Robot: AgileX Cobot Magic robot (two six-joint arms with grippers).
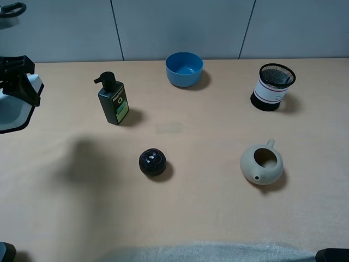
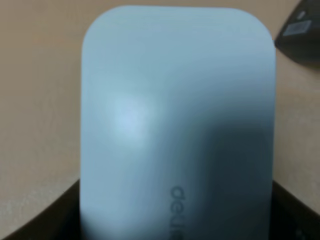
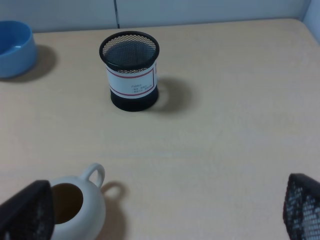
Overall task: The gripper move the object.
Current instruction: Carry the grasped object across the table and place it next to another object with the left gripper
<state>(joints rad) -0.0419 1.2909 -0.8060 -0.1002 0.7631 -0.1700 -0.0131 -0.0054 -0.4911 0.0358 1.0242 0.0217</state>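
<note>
- Near right edge: your right gripper (image 3: 165, 207) sits with its jaws spread wide and nothing between them. It looks to be kept out of the work.
- Mid table: the black ball (image 1: 152, 162) and the teapot (image 1: 262, 165) stand well apart on the table (image 1: 196, 213).
- Left edge, farther back: your left gripper (image 1: 20, 87) is clamped on the object (image 1: 12, 113), the flat white slab. In the left wrist view its white face fills the frame with dark jaw parts on either side; the fingertips are hidden.
- The broad shadow (image 1: 82, 158) suggests the slab hangs clear of the table. That would suit a carry.
- The pump bottle (image 1: 113, 101) stands to its right, apart. Mind it on any rightward pass.
- Far: blue bowl (image 1: 184, 68) at centre, mesh cup (image 1: 274, 86) at right.
</note>
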